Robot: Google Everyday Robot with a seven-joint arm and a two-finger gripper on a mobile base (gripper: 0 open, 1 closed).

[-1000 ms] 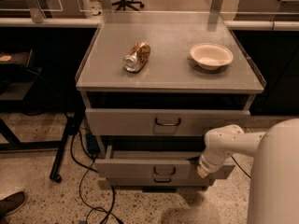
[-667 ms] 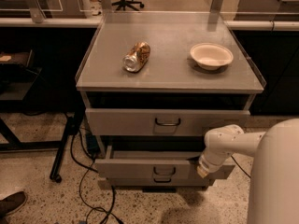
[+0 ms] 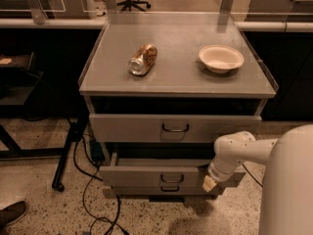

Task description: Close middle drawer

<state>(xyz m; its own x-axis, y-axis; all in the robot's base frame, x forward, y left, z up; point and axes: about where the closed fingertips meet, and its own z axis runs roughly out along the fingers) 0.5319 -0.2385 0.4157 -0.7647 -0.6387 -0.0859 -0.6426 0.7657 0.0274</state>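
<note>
Below the cabinet top [image 3: 181, 80], my gripper [image 3: 210, 183] is touching the open middle drawer [image 3: 142, 176] at its right end; whether it is gripping anything, I cannot tell.

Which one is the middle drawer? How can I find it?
Find the grey cabinet with a can and bowl on top. The middle drawer sits below the taller top drawer, with the robot's tool at its right end. It sticks out farthest.
</note>
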